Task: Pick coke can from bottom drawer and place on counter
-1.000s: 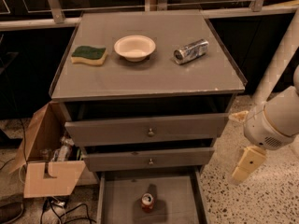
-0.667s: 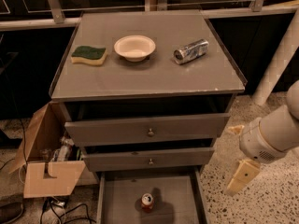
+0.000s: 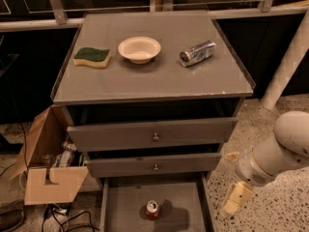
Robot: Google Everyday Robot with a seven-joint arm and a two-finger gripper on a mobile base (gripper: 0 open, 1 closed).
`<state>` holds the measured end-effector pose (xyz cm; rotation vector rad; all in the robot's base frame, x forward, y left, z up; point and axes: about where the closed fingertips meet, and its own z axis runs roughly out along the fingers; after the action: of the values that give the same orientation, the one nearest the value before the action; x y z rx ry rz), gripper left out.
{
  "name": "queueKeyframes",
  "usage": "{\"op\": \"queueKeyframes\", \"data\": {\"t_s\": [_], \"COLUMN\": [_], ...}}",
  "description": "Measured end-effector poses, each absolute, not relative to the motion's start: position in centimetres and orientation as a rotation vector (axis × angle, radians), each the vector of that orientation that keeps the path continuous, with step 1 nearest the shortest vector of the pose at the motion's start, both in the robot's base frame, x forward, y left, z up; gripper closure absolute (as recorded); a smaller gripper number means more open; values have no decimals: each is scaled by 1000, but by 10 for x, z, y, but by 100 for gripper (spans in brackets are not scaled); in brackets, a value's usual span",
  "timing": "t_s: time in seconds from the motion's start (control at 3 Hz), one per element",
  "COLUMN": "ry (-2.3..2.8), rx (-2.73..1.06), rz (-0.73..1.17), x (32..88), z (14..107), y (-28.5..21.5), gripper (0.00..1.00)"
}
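Evidently in the reaching step, the cream gripper (image 3: 235, 178), jaws spread and empty, hangs right of the open grey bottom drawer (image 3: 120, 204), and must next drop over the small red coke can (image 3: 152, 209) upright mid-floor.

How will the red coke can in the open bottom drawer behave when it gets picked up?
The coke can stands upright on the flat floor of the bottom drawer, so it would probably tip and roll if nudged sideways. Its smooth round wall looks rigid but likely slippery. The gripper hangs beside the drawer, not touching the can.
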<state>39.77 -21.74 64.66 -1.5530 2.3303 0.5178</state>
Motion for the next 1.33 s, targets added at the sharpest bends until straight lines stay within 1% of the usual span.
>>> {"op": "queueKeyframes", "data": {"t_s": [0.33,1.33], "ry": [2330,2375], "rx": [-1553,-1498], "rz": [518,608], "x": [398,405], "z": [646,524], "y": [-217,-213], "gripper": [0,0]}}
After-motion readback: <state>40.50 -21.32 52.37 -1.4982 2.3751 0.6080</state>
